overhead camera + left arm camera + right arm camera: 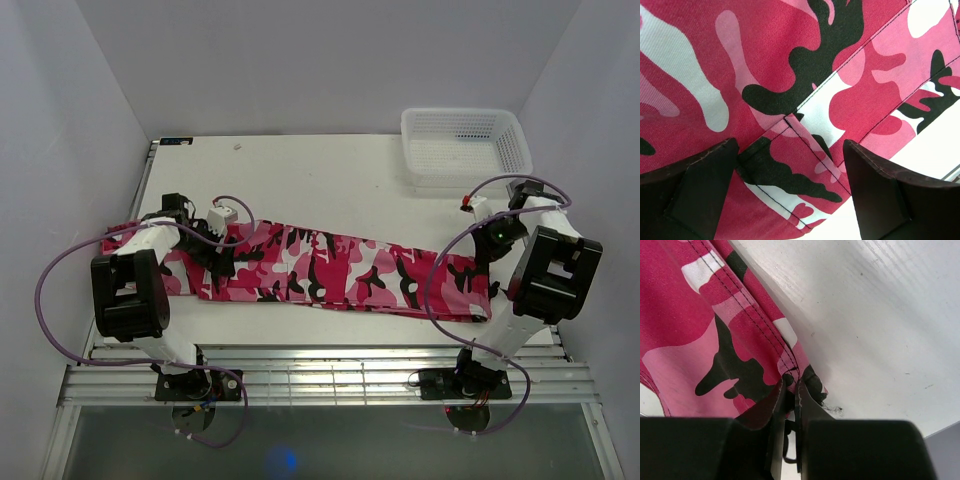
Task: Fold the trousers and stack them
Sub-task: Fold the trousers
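Observation:
Pink, white and black camouflage trousers [330,270] lie stretched across the table from left to right. My left gripper [215,262] hovers over their left end, open, with the cloth [805,90] filling its view and its fingers [875,185] apart on either side of a stitched seam. My right gripper [488,250] is at the right end, shut on the hem corner of the trousers [725,340], with its fingertips [810,402] pinching the cloth edge just above the white table.
A white mesh basket [465,148] stands at the back right of the table [320,180]. Purple cables loop beside both arms. The table's metal front rail [320,375] runs along the near edge.

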Controlling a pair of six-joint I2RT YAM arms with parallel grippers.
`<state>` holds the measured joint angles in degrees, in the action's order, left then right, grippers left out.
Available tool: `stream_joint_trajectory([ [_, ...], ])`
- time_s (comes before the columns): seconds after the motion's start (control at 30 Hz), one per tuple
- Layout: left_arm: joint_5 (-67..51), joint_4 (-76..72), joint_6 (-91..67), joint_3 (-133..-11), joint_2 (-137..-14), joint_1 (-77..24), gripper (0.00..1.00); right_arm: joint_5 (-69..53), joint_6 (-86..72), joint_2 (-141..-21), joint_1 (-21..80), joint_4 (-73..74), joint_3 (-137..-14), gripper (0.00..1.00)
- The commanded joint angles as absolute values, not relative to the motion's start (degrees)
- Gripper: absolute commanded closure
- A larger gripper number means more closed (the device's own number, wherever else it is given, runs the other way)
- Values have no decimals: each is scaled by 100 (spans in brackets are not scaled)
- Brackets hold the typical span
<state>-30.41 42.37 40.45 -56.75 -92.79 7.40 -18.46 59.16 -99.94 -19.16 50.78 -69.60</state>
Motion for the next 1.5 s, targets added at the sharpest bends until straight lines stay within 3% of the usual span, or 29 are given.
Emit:
stream_joint_trajectory([
  [0.0,-2962,4245,3990,-5730,-9044,756,3,-1793,5836,-10055,-1969,5018,-7251,92],
  [0.43,-2944,4105,3885,-5599,-9044,747,3,-1767,5696,-9923,-1986,4774,-7428,92],
  [0.5,-2944,4052,3789,-5599,-9061,756,2,-1557,5625,-10072,-1951,4754,-7357,69],
  [0.53,-2944,4052,3745,-5625,-9053,747,2,-1521,5625,-10142,-1934,4859,-7400,48],
  [0.6,-3031,4060,3560,-5765,-8922,764,2,-1398,5423,-10099,-1951,4782,-7409,38],
  [0.77,-3410,4166,3069,-6239,-8394,861,2,-2011,5142,-9546,-1916,5191,-7873,39],
  [0.97,-2805,4578,2365,-6653,-8788,905,2,-2540,5379,-9545,-1056,5968,-7569,47],
  [1.2,-2751,4886,1960,-7171,-9316,1283,2,-1268,5212,-10107,-352,4915,-6364,48],
  [1.47,-2681,5124,2144,-7252,-9211,1415,2,421,5843,-10775,-1220,4008,-6178,51],
])
